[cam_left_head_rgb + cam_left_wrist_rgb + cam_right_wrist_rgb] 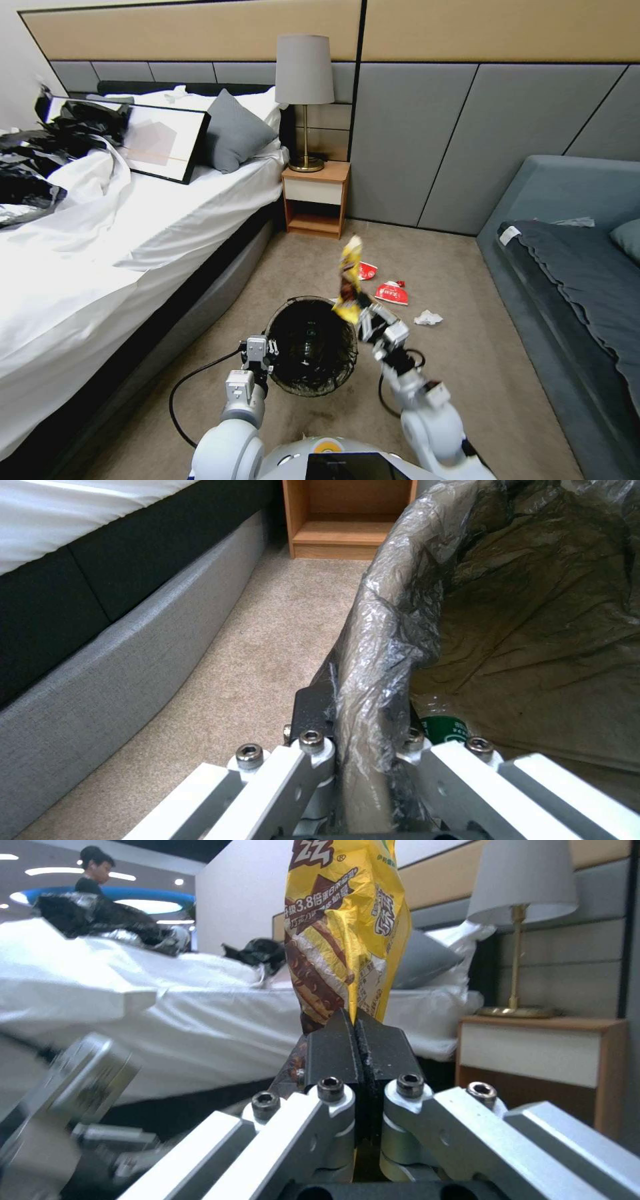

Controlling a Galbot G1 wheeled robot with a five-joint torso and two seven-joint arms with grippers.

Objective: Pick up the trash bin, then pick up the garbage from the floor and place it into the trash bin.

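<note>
The left gripper (259, 352) is clamped on the near-left rim of the bin (311, 347), one pad outside the wall and one inside, with the liner (400, 605) pinched between them. The bin looks light, being thin plastic with little in it, so a rim pinch should carry it. The rim may flex, though, and the film over it is slick, so I judge the hold could creep if the bin is swung hard. In the head view the mouth of the bin faces up toward the camera. Something with a green label (445, 728) lies low inside, just past the inner pad; what it is cannot be told.

To the right, the right gripper (355, 313) is shut on the lower end of a yellow wrapper (349, 280), which stands up from the pads. It sits at the far-right edge of the bin's mouth, touching or just over the rim as seen from above. The right wrist view shows the pads closed flat on the crimped foil (343, 940). The wrapper is thin, limp and nearly weightless. It will crumple rather than resist, and it may cling to a pad or drift as it falls, so it would drop most surely from right over the opening.

Farther right on the carpet lie two red-and-white wrappers (391, 293) and a white tissue (427, 318), all beyond the bin and apart from both grippers. They look just as soft and light, best pinched at a raised fold.
</note>
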